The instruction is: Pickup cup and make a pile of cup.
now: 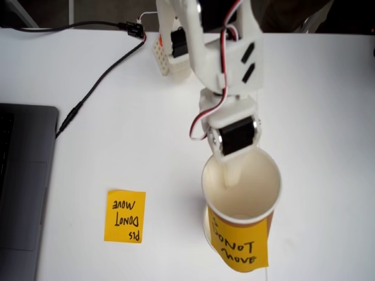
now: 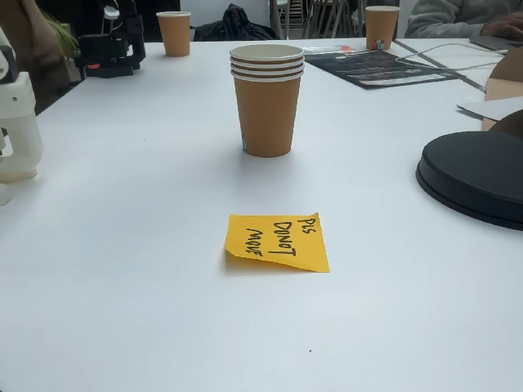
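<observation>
In a fixed view from above, a paper cup (image 1: 258, 190), cream inside and brown outside, hangs in the air under my white arm. My gripper (image 1: 231, 170) grips its far wall: one finger (image 1: 232, 178) hangs inside the cup, while the other is hidden under the black motor. An orange handwritten note (image 1: 239, 246) covers the cup's near side. In another fixed view, a stack of brown cups (image 2: 267, 106) with several rolled rims stands upright in the middle of the table, with nothing touching it.
An orange sticky note (image 1: 125, 216) lies flat on the white table (image 1: 328, 117), left of the cup; it shows as the note (image 2: 278, 242) before the stack. A laptop (image 1: 23, 187) and black cable (image 1: 94, 88) lie left. A black round disc (image 2: 474, 175) sits right.
</observation>
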`<state>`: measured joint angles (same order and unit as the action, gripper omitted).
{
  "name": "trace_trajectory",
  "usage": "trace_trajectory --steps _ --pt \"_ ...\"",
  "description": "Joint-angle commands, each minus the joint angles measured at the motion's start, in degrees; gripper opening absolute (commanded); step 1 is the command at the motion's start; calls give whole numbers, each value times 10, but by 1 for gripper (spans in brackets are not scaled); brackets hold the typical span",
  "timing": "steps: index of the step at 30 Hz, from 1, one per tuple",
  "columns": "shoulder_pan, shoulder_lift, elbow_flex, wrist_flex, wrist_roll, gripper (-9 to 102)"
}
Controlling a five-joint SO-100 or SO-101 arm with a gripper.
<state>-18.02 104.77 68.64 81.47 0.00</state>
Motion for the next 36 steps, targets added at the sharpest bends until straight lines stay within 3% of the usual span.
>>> trace_trajectory --steps 1,20,28,36 --pt "-6 -4 -11 0 7 -7" --pt "-4 -46 -4 3 7 -7" --pt "-4 -47 -4 72 9 -7" --pt "-6 -47 -4 86 9 -7"
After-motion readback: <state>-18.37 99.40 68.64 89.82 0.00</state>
